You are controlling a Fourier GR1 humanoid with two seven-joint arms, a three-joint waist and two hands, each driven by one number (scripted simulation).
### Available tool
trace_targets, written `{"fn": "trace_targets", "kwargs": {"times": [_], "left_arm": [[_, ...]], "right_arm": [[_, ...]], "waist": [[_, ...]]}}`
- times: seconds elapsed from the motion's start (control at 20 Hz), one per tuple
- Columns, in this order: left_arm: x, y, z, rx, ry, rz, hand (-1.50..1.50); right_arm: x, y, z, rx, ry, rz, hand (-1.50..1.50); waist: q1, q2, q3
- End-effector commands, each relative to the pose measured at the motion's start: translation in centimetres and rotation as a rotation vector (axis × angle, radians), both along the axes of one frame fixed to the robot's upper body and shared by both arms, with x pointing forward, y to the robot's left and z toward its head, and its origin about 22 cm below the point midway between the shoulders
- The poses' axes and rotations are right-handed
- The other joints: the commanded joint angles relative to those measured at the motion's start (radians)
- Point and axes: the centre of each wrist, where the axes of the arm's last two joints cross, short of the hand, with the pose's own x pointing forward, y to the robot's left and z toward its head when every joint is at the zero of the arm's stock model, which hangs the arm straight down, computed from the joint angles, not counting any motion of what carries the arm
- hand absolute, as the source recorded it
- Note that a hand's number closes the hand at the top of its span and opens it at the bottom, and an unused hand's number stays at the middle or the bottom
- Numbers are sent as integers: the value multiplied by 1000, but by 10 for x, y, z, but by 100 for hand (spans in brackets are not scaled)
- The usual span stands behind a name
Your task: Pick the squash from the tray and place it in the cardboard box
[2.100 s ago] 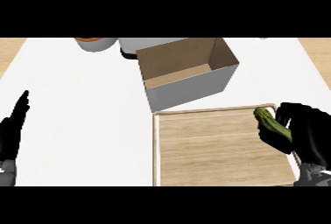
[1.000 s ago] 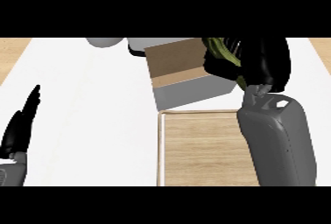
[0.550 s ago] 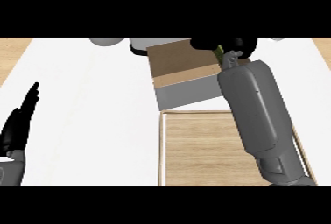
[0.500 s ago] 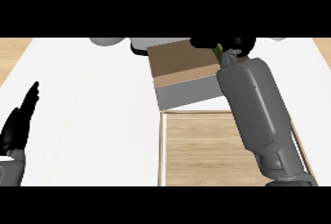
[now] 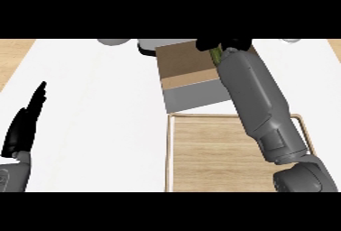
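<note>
Left hand [image 5: 26, 124] just rests open, fingers up, at the counter's left edge. Over the cardboard box [image 5: 190, 76], the right hand [image 5: 226, 44] is curled round the squash [image 5: 216, 56], which hangs above the box's right side; tray [image 5: 200, 153] sits nearer.

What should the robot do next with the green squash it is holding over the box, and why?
Probably lower it a little and let go. The robot's right hand is curled round the green squash above the open brown cardboard box, and the wooden tray no longer holds it. The left hand rests open at the left edge.
</note>
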Motion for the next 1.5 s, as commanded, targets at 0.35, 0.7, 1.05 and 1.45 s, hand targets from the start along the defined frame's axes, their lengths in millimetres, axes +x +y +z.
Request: {"fn": "trace_targets", "kwargs": {"times": [0.35, 0.7, 1.05, 1.45], "left_arm": [[4, 3, 10, -6, -16, -13, 0], [-2, 14, -6, 20, -9, 14, 0], [-9, 15, -12, -2, 9, 63, 0], [-35, 23, -18, 5, 34, 80, 0]], "right_arm": [[6, 0, -29, 112, -104, -2, -150], [10, -12, -11, 228, -352, -65, -150], [5, -54, -14, 355, -445, -46, -150], [-33, -146, -27, 370, -447, -140, -150]], "waist": [[10, 6, 1], [-11, 0, 0], [-49, -19, 0], [-77, -33, 0]]}}
